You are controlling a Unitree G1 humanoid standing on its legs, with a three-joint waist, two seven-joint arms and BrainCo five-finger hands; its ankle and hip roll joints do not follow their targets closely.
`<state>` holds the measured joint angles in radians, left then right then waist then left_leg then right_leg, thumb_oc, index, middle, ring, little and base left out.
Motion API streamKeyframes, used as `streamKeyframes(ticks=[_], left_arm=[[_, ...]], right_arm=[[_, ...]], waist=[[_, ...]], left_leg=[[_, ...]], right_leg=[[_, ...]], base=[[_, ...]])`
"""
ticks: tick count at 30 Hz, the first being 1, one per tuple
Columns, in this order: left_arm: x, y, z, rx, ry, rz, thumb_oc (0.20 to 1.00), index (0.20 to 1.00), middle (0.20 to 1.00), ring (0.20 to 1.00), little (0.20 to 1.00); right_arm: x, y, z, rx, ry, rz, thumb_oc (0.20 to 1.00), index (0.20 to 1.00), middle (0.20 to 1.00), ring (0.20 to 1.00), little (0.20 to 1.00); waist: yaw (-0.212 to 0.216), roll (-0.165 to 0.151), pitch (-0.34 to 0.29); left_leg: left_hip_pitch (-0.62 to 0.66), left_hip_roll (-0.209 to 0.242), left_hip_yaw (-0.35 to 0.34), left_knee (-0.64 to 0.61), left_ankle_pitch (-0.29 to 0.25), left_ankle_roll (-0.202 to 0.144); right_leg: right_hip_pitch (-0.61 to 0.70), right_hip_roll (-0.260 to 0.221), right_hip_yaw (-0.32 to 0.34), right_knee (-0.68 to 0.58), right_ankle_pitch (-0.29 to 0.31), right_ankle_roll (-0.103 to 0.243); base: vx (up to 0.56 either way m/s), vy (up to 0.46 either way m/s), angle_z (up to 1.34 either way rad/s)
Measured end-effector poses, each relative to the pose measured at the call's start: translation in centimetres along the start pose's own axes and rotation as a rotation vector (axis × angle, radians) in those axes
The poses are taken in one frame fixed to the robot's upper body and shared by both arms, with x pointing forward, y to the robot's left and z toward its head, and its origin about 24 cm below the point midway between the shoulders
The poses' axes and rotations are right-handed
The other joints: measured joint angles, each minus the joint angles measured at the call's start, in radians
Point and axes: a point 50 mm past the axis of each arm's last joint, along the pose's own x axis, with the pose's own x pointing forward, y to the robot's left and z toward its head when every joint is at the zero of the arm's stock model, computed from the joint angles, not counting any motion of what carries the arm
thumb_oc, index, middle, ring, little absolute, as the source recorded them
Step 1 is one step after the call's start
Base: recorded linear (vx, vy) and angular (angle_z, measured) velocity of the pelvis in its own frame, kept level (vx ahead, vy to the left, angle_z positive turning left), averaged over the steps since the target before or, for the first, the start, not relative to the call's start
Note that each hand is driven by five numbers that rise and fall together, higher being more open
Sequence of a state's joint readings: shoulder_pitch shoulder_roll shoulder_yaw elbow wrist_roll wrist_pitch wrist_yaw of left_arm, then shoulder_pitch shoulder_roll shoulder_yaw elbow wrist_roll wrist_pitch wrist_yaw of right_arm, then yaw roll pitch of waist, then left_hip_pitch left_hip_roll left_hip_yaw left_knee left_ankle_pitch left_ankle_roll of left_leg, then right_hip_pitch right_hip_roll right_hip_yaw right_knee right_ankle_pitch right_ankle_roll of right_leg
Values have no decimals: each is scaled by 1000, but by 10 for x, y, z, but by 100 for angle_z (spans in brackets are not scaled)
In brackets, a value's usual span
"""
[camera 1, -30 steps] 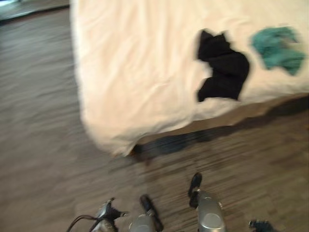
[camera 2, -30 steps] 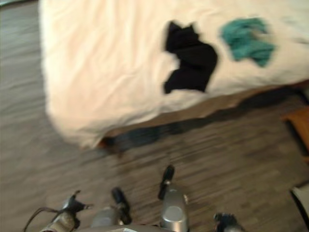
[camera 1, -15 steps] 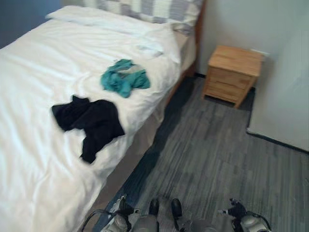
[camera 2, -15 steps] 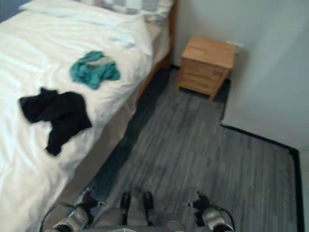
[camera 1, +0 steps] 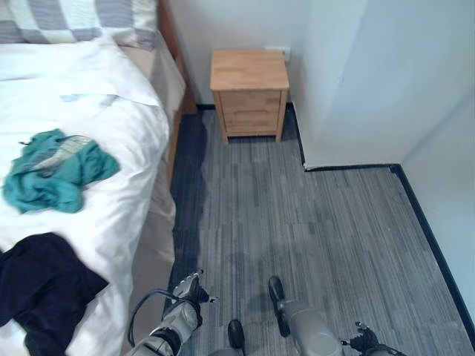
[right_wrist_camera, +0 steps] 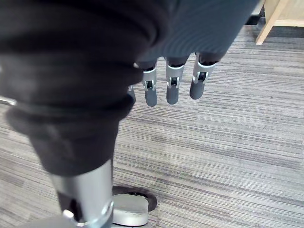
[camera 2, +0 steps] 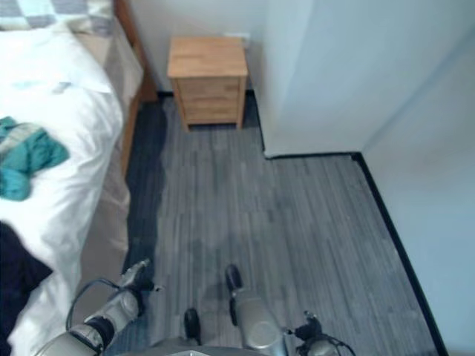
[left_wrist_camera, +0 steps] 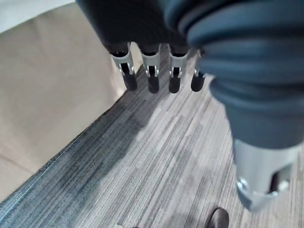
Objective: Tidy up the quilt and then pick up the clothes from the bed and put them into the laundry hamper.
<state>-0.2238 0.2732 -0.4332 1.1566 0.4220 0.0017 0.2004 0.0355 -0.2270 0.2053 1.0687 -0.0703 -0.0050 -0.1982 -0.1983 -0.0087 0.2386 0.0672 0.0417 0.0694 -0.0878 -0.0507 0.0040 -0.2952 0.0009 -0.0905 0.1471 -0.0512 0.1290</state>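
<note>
A white quilt (camera 1: 126, 122) covers the bed on my left. On it lie a teal garment (camera 1: 52, 172) and, nearer to me, a black garment (camera 1: 37, 285) by the bed's edge. My left hand (camera 1: 187, 295) hangs low beside the bed's beige side (left_wrist_camera: 52, 90), its fingers (left_wrist_camera: 150, 78) straight and holding nothing. Down at my right side, my right hand (right_wrist_camera: 172, 85) hangs over the grey floor with straight, empty fingers. Both hands are well apart from the clothes.
A wooden nightstand (camera 1: 249, 89) stands against the far wall past the bed's head. A checked pillow (camera 1: 67, 18) lies at the head of the bed. A white wall corner (camera 1: 356, 89) juts out on the right, with grey plank floor (camera 1: 297, 222) between it and the bed.
The camera has swung right along the bed toward its head, so the nightstand and wall now take the middle. The clothes lie as before. Both hands still hang low.
</note>
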Motion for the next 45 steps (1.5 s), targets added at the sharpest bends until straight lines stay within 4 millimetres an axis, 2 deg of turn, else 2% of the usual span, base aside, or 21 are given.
streamKeyframes(ticks=[2, 4, 5, 7, 11, 14, 17, 18, 20, 23, 25, 28, 30, 32, 33, 37, 38, 40, 42, 43, 45], left_arm=[[-4, -11, -9, 7, 21, -26, 1000, 1000, 1000, 1000, 1000], [-11, -27, -26, -48, 100, -66, 1000, 1000, 1000, 1000, 1000], [-15, -33, -33, -51, 120, -78, 1000, 1000, 1000, 1000, 1000], [-17, -35, -35, -117, 138, -54, 1000, 1000, 1000, 1000, 1000], [-19, -31, -44, -189, 179, -12, 1000, 1000, 1000, 1000, 1000], [-18, -32, -42, -197, 173, -14, 1000, 1000, 1000, 1000, 1000], [-20, -31, -49, -228, 205, 5, 1000, 1000, 1000, 1000, 1000], [-22, -34, -56, -260, 252, -2, 1000, 1000, 1000, 1000, 1000], [-34, -56, -71, -244, 335, -79, 1000, 1000, 1000, 1000, 1000], [-41, -59, -85, -206, 375, -101, 1000, 1000, 1000, 1000, 1000], [-40, -59, -83, -205, 372, -101, 1000, 1000, 1000, 1000, 1000], [-27, -39, -69, -205, 300, -37, 1000, 1000, 1000, 1000, 1000], [-20, -26, -60, -199, 271, -7, 1000, 1000, 1000, 1000, 1000], [-18, -20, -59, -190, 262, 5, 1000, 1000, 1000, 1000, 1000], [-18, -20, -61, -172, 268, 2, 1000, 1000, 1000, 1000, 1000], [-24, -27, -72, -158, 286, -18, 1000, 1000, 1000, 1000, 1000], [-32, -41, -80, -171, 317, -51, 1000, 1000, 1000, 1000, 1000], [-34, -47, -80, -193, 316, -62, 1000, 1000, 1000, 1000, 1000], [-37, -54, -81, -261, 337, -63, 1000, 1000, 1000, 1000, 1000], [-35, -50, -78, -290, 330, -46, 1000, 1000, 1000, 1000, 1000], [-34, -46, -77, -301, 321, -16, 1000, 1000, 1000, 1000, 1000]], right_arm=[[1, -5, 0, -9, -3, -13, 1000, 1000, 1000, 1000, 1000], [1, -9, -2, -7, 7, -25, 1000, 1000, 1000, 1000, 1000], [1, -13, -3, -26, 0, -31, 1000, 1000, 1000, 1000, 1000], [6, -29, 10, -72, -37, -68, 1000, 1000, 1000, 1000, 1000], [12, -31, 38, -106, -87, -79, 1000, 1000, 1000, 1000, 1000], [13, -26, 43, -158, -99, -63, 1000, 1000, 1000, 1000, 1000], [11, -20, 23, -149, -33, -47, 1000, 1000, 1000, 1000, 1000], [7, -14, 6, -146, 7, -32, 1000, 1000, 1000, 1000, 1000], [3, -8, -14, -158, 76, -11, 1000, 1000, 1000, 1000, 1000], [-6, 10, -30, -165, 100, 44, 1000, 1000, 1000, 1000, 1000], [-5, 5, -32, -160, 115, 31, 1000, 1000, 1000, 1000, 1000], [0, 0, -10, -126, 48, 9, 1000, 1000, 1000, 1000, 1000], [2, -5, -4, -119, 24, -2, 1000, 1000, 1000, 1000, 1000], [4, -9, 1, -119, 14, -12, 1000, 1000, 1000, 1000, 1000], [6, -12, 11, -116, -6, -19, 1000, 1000, 1000, 1000, 1000], [5, -5, 7, -103, 18, 7, 1000, 1000, 1000, 1000, 1000], [7, -8, 9, -103, 18, 4, 1000, 1000, 1000, 1000, 1000], [9, -18, 27, -107, -46, -11, 1000, 1000, 1000, 1000, 1000], [10, -40, 59, -113, -176, -70, 1000, 1000, 1000, 1000, 1000], [1, -56, 80, -118, -311, -109, 1000, 1000, 1000, 1000, 1000], [-8, -67, 104, -124, -435, -139, 1000, 1000, 1000, 1000, 1000]], waist=[[1, 28, 13], [10, 20, 15], [46, -14, 2], [99, -17, 8], [191, -41, 16], [213, -43, 12], [232, -83, -2], [225, -98, -14], [225, -55, -38], [219, -83, -44], [197, -84, -34], [188, -48, -11], [172, -45, -8], [177, -55, -11], [173, -56, -10], [171, -67, -16], [173, -44, -15], [166, -42, -10], [176, -43, 7], [157, -60, 29], [147, -73, 37]], left_leg=[[64, 36, 8, 5, -21, -40], [12, 54, 0, 305, -70, -134], [-130, 38, -4, 606, -34, -195], [-325, 37, -60, 977, 47, -173], [-362, 43, 10, 657, 19, -127], [-339, 33, 100, 146, 122, -81], [-372, -3, 301, 92, 160, -17], [-355, -26, 406, 153, 131, 56], [-265, -20, 340, 154, 143, 166], [-150, -70, 250, 120, 95, 154], [-75, -110, 177, 91, 68, 169], [-2, -103, 42, 43, 72, 136], [24, -104, -60, 25, 52, 104], [38, -110, -95, 7, 43, 98], [68, -112, -193, 7, -10, 52], [148, -56, -286, 7, -66, 13], [159, -17, -284, 35, -83, -18], [56, -10, -237, 236, -86, -53], [-64, 10, -140, 443, -20, -123], [-126, 74, 32, 522, -26, -120], [-140, 121, 148, 472, -22, -122]], right_leg=[[75, 33, -42, -47, 46, -11], [202, 40, -41, -97, 32, -51], [214, 17, -50, -98, 35, -122], [253, 21, -22, -118, 40, -157], [412, 45, 43, -232, 46, -144], [475, 80, 5, -231, -13, -146], [525, 77, -70, -231, -87, -110], [572, 79, -94, -197, -120, -61], [500, 115, -107, 114, -173, -6], [270, -5, -136, 684, -119, 17], [163, -90, -98, 765, -127, 7], [48, -109, -19, 540, -125, 9], [77, -116, 25, 163, -112, 27], [83, -140, 51, -61, -52, 42], [96, -161, 165, -241, 30, 49], [151, -155, 166, -233, 135, 34], [178, -126, 147, -232, 224, 33], [199, -114, 136, -230, 240, 3], [238, -115, 64, -229, 232, -100], [269, -121, 1, -229, 214, -126], [285, -118, -37, -229, 203, -141]], base=[[518, -62, -13], [386, -116, 8], [362, -128, -18], [621, 50, -60], [652, 230, -50], [524, 190, 18], [626, 209, 55], [382, 147, 64], [654, 167, 55], [445, 81, 73], [569, 20, 118], [678, -187, 134], [478, -226, 141], [439, -291, 112], [502, -391, 146], [498, -438, 108], [320, -367, 91], [135, -314, 83], [86, -288, 100], [109, -127, 115], [155, -114, 85]])
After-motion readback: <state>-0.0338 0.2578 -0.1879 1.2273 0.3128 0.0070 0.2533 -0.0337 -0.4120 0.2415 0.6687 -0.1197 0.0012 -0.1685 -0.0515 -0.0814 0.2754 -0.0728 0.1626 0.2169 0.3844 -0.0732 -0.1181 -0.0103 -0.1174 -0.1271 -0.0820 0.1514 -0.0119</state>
